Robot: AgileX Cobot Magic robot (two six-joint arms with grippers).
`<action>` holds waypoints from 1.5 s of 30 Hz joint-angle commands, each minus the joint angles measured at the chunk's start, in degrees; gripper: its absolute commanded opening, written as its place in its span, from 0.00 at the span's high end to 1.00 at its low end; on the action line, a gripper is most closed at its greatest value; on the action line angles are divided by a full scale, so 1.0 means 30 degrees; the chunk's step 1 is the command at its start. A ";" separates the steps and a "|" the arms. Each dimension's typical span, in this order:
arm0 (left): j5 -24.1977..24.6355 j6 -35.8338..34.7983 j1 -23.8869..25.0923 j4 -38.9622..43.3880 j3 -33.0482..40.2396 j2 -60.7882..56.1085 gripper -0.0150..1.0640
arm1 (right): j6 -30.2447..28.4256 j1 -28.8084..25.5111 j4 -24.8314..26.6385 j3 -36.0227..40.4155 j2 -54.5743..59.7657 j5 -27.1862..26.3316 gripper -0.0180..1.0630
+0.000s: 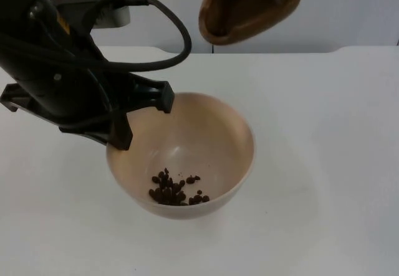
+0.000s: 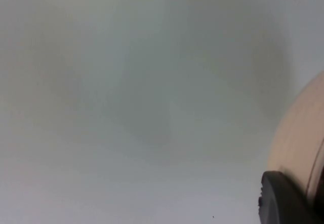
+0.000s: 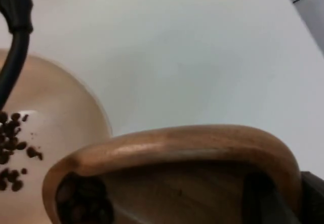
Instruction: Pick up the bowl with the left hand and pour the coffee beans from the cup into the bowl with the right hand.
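My left gripper (image 1: pixel 142 118) is shut on the left rim of a beige bowl (image 1: pixel 206 133) and holds it tilted above the table. A small heap of coffee beans (image 1: pixel 174 190) lies in the bowl's low side. In the left wrist view a black fingertip (image 2: pixel 283 198) presses on the bowl's outer wall (image 2: pixel 298 133). A brown wooden cup (image 1: pixel 249 8) hangs tipped above and behind the bowl. My right gripper (image 3: pixel 283 196) is shut on the wall of the cup (image 3: pixel 182 143). A few beans (image 3: pixel 83 204) still sit inside the cup, over the bowl (image 3: pixel 61 107).
The white table (image 1: pixel 324 139) spreads open to the right and front of the bowl. A grey partition wall (image 1: pixel 349 8) closes off the back.
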 commanded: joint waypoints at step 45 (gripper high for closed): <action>-0.0706 0.0468 -0.0099 -0.0631 0.0031 0.1477 0.99 | 0.0904 -0.8092 0.6402 0.6636 -0.0263 -0.4568 0.98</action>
